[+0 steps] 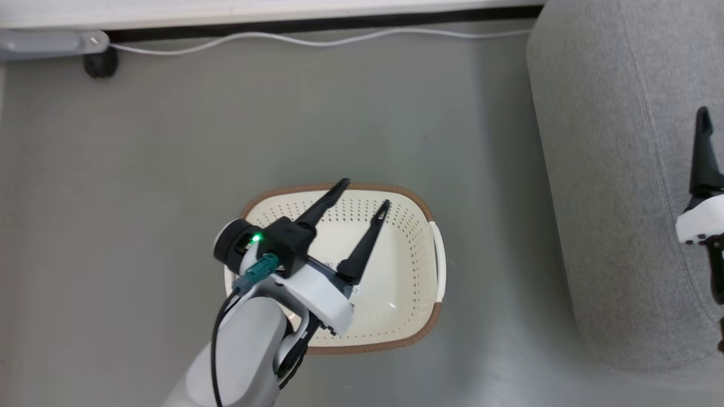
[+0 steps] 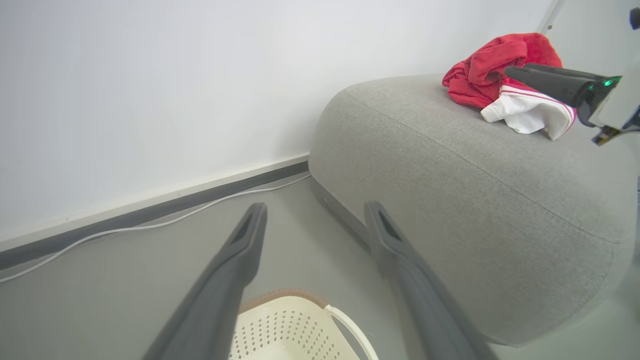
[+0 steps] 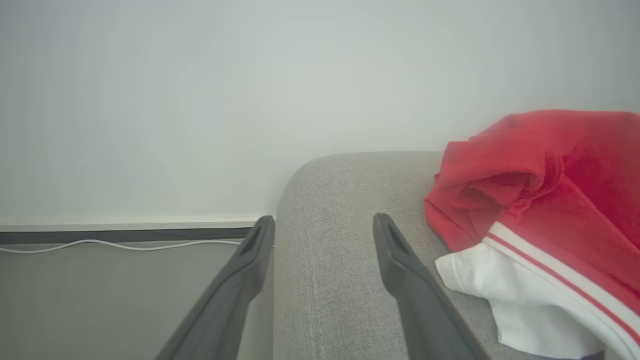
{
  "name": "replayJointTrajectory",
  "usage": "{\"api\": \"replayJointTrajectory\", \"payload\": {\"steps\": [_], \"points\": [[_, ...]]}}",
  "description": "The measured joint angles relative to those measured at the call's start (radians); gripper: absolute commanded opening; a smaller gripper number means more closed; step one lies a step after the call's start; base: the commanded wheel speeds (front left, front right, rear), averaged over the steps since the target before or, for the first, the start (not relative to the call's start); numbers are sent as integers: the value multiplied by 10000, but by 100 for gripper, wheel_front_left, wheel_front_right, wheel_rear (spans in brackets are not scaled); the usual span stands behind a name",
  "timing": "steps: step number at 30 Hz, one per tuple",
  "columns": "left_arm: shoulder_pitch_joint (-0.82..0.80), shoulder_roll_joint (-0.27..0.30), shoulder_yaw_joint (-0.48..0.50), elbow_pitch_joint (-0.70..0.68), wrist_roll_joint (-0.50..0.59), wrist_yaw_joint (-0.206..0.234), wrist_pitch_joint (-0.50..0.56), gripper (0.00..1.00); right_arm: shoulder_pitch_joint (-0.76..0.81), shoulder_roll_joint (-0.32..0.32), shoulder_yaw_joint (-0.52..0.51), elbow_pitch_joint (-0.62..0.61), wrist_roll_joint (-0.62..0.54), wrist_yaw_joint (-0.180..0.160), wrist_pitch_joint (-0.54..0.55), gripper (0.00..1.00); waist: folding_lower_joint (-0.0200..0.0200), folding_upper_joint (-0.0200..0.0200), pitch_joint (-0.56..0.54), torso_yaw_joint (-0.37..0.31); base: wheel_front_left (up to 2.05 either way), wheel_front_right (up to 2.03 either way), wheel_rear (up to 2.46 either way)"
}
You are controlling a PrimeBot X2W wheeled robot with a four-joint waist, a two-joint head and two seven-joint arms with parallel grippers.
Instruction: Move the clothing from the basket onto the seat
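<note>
The basket [image 1: 416,249] looked empty under my left end effector [image 1: 365,193], fingers apart. The clothing [image 3: 540,200] sat on the seat [image 1: 611,169] beside my right end effector [image 3: 324,222], also apart. I judged only retracting remained.

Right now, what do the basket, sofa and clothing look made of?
Basket: probably moulded plastic, cream, slightly glossy; punched holes, brown woven-look rim.
Sofa: light grey woven upholstery, matte; visible weave, stitched seam.
Clothing: soft red-and-white fabric, crumpled in folds; fibre unclear.
</note>
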State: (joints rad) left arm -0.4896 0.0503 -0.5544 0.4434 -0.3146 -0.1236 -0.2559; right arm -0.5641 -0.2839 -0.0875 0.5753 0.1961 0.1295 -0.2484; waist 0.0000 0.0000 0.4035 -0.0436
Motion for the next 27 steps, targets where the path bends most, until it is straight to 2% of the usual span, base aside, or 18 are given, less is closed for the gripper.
{"api": "replayJointTrajectory", "payload": {"steps": [14, 27], "points": [[1597, 2, 2780, -21, 382, 29, 0, 100, 1133, 794, 1225, -1177, 326, 0, 0, 100, 0, 1, -1645, 666, 0, 0, 0], [2904, -35, 4596, -267, 874, 320, 2, 100, 2758, 1672, 1321, -1910, 230, 0, 0, 100, 0, 0, -2902, 1071, 0, 0, 0]]}}
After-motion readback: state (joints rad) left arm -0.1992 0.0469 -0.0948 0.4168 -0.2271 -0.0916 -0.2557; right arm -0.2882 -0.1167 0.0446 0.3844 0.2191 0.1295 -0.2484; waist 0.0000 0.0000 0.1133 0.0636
